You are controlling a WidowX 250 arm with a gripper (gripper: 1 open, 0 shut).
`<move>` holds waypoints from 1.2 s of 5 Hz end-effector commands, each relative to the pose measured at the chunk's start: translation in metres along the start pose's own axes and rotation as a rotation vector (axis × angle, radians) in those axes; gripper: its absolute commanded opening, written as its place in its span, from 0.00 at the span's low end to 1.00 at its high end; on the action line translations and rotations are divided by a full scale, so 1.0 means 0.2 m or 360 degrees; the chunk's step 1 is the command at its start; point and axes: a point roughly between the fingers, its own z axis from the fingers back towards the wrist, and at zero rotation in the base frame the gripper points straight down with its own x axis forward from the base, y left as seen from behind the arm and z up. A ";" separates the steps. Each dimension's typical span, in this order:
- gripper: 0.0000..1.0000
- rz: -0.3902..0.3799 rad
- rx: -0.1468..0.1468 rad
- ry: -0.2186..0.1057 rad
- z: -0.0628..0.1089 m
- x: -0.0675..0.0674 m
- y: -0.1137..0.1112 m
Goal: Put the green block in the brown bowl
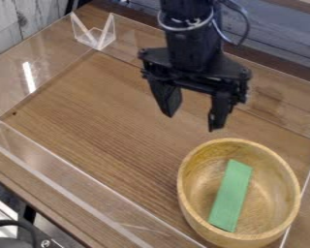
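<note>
The green block (pixel 231 195) lies flat inside the brown bowl (pixel 197 199), a round light wooden bowl at the lower right of the table. My black gripper (pixel 196 113) hangs above the table up and to the left of the bowl, pointing steeply down. Its two fingers stand wide apart with nothing between them, so it is open. It touches neither the bowl nor the block.
The wooden tabletop (pixel 93 107) is ringed by low clear acrylic walls (pixel 47 160). A small clear stand (pixel 93 32) sits at the back left. Cables run up behind the arm at the top.
</note>
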 end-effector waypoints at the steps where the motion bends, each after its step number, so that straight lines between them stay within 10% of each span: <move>1: 1.00 -0.0025 -0.0005 -0.0052 0.00 0.08 0.03; 4: 1.00 -0.0058 0.0013 0.0017 -0.09 0.09 0.05; 5: 0.00 -0.0076 0.0017 0.0043 -0.15 0.10 0.06; 6: 1.00 -0.0087 0.0021 0.0040 -0.18 0.13 0.05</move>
